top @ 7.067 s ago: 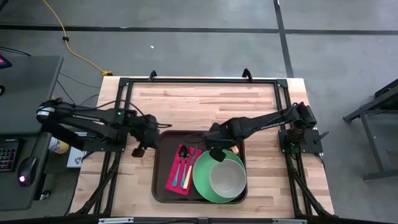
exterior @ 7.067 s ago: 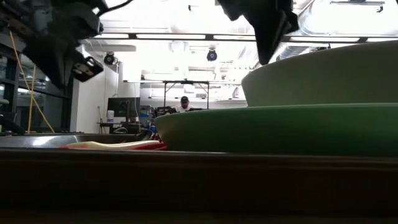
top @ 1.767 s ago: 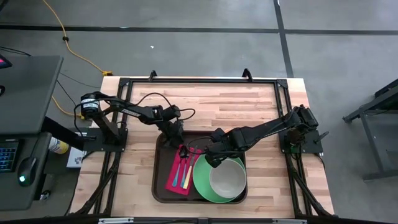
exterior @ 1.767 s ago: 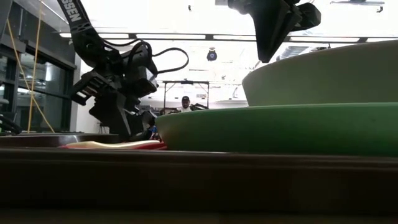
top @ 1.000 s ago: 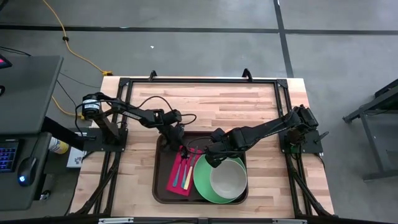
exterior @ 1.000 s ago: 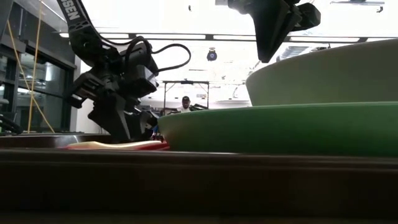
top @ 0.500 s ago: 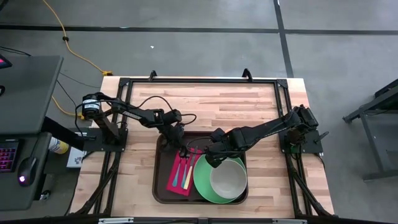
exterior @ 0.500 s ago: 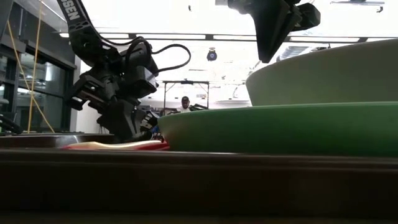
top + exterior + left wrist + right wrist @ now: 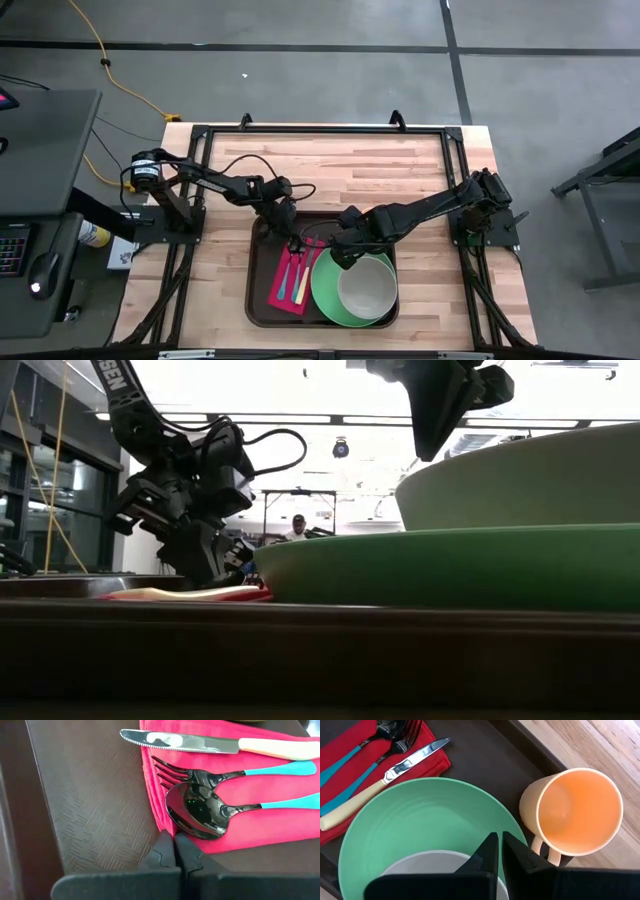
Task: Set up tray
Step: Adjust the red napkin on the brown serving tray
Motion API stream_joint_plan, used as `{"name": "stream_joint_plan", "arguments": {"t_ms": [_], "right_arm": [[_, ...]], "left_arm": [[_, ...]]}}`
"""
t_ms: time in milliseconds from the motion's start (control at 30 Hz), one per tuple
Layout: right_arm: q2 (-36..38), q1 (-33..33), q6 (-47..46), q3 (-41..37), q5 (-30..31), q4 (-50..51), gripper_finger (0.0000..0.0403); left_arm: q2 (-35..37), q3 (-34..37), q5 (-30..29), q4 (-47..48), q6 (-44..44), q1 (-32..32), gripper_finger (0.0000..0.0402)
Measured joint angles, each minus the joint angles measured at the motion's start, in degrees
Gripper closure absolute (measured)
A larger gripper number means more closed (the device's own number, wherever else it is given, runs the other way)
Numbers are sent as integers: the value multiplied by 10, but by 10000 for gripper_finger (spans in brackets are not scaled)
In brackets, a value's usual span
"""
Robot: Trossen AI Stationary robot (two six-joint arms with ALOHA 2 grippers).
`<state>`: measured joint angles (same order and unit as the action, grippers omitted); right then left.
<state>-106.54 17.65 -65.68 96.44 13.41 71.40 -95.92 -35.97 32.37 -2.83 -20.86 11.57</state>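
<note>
The dark brown tray (image 9: 258,300) lies at the table's near middle. On it are a red napkin (image 9: 280,290) carrying a knife (image 9: 200,742), a fork (image 9: 200,772) and a spoon (image 9: 197,810), a green plate (image 9: 325,295) with a pale bowl (image 9: 365,288), and an orange cup (image 9: 575,810) standing at the tray's far right corner. My left gripper (image 9: 292,240) is down at the napkin's far end, shut. My right gripper (image 9: 342,258) hovers shut over the plate's far rim (image 9: 470,790), touching nothing. My left gripper has its shut fingertips (image 9: 165,847) on the far corner of the napkin (image 9: 182,832), right beside the spoon's bowl. It comes slanting down from the table's far left. The napkin lies flat on the tray with the cutlery on it.
Bare tray floor (image 9: 100,810) lies left of the napkin, bounded by the raised rim (image 9: 300,630). The cup's handle (image 9: 542,852) points toward my right gripper. Open wooden table (image 9: 330,165) stretches beyond the tray. A person stands far off in the room (image 9: 296,525).
My left gripper has sunk a little lower and edged toward the plate, settling at the napkin's far corner. The napkin, cutlery, plate and bowl stay where they were.
</note>
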Motion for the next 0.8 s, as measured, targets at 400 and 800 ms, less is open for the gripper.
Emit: {"name": "stream_joint_plan", "arguments": {"t_ms": [400,800], "right_arm": [[0,0,7,0,14,10,403],[0,-1,23,0,31,23,403]], "left_arm": [[13,1,-39,3,31,0,390],[58,1,-108,64,57,0,390]]}}
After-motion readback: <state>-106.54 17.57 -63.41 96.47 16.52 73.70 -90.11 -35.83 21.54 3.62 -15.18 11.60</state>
